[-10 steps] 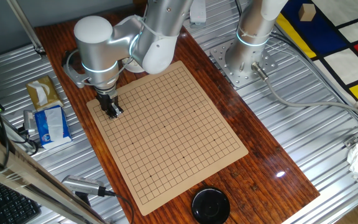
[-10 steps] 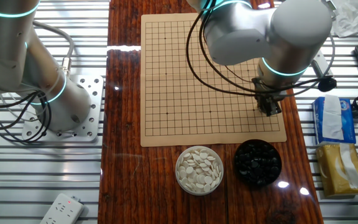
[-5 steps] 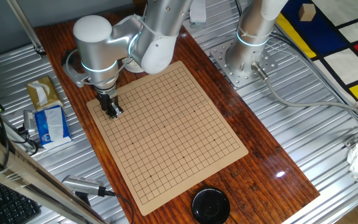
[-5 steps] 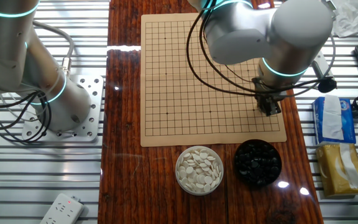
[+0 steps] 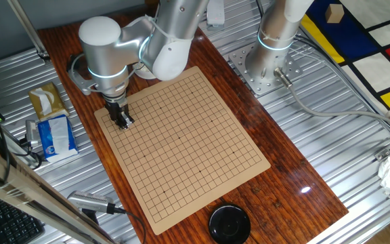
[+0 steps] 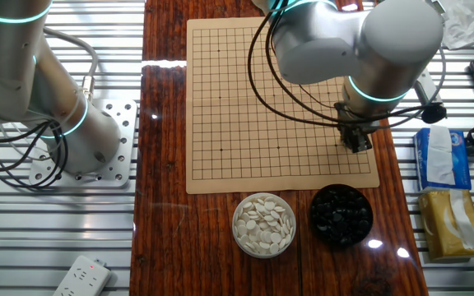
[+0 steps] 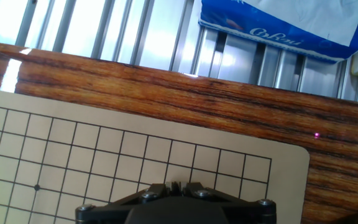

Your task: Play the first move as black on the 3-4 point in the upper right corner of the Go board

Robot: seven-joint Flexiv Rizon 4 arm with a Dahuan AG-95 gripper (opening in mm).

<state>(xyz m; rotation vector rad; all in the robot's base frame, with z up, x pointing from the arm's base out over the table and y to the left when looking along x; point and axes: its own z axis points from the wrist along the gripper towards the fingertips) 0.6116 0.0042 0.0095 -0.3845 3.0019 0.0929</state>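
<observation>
We find the gripper (image 6: 356, 145) lowered onto the Go board (image 6: 245, 107) near the corner closest to the bowl of black stones (image 6: 341, 215) and the blue tissue pack (image 6: 439, 158). Its fingers are closed, but we cannot tell whether they hold a black stone; none is visible on the grid.

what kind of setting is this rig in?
Most likely a robotics lab bench. A wooden tabletop sits on slatted aluminium framing, with a second arm's base plate bolted alongside. A Go board and a power strip suggest a staged manipulation test.
</observation>
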